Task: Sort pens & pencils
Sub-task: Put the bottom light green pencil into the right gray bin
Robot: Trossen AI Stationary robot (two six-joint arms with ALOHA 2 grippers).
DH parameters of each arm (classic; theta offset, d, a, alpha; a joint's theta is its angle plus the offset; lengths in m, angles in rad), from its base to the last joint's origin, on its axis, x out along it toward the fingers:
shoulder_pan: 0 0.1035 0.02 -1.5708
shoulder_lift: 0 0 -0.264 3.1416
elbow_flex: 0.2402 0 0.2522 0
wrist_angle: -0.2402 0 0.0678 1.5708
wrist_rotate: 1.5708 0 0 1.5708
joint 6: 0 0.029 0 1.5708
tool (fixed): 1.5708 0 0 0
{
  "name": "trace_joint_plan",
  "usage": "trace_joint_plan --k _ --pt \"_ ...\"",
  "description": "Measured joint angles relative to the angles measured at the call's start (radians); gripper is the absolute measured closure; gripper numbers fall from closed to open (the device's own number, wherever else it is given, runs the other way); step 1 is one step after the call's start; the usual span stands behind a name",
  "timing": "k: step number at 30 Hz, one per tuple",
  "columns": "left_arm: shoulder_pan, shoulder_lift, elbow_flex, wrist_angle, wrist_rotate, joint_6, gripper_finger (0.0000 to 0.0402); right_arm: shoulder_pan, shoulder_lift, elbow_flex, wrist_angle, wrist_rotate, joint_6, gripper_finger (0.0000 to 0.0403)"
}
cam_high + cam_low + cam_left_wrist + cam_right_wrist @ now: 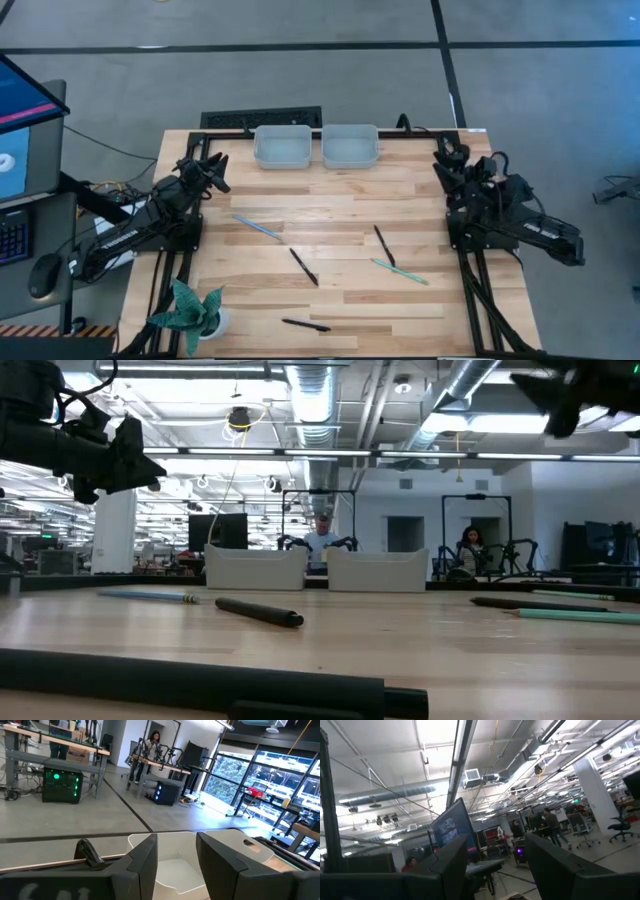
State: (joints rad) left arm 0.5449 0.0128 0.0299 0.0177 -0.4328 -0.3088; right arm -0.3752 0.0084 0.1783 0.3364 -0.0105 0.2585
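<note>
Five writing sticks are lying scattered across the middle and near part of the wooden surface (340,195), none of them touching a gripper. A pale teal stick (257,227) is resting toward the left side, slanting across the boards, and a black stick (303,266) is lying just beyond its lower end, closer to the centre. Another black stick (384,245) is sitting right of centre, standing almost lengthwise along the surface, and the second teal stick (399,271) is lying just beside its lower end; whether the two are touching cannot be told. The third black stick (306,325) is lying alone near the front edge, well apart from the others.

Two pale grey bins are standing side by side at the far edge, the left bin (283,146) and the right bin (350,146), and both are showing bare floors.

The left gripper (213,172) is hanging over the far left part of the surface, near the left bin, with its fingers (145,862) spread apart and holding nothing. The right gripper (447,158) is hovering above the far right edge, tilted upward toward the ceiling, its fingers (455,860) likewise released and grasping nothing.

A small green plant (190,310) is sitting at the front left corner.
</note>
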Motion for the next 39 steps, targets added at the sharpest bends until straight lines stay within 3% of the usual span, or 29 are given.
trace_joint_plan --k 8,23,29,39 --pt "0.0 0.0 0.0 0.0 0.0 0.0 0.0276 0.0 0.117 0.271 -0.278 0.0 -0.121 0.0181" --pt "0.0 0.0 0.0 0.0 -0.006 -0.001 0.0276 0.002 0.591 0.746 -0.801 -0.018 -0.132 0.0181" --pt "0.0 0.0 0.0 0.0 -0.006 -0.002 0.0276 0.002 0.708 0.87 -0.918 -0.023 -0.04 0.0181" --pt "0.0 0.0 0.0 0.0 -0.005 0.041 0.0276 0.01 0.878 0.942 -1.111 -0.181 0.188 0.0181"
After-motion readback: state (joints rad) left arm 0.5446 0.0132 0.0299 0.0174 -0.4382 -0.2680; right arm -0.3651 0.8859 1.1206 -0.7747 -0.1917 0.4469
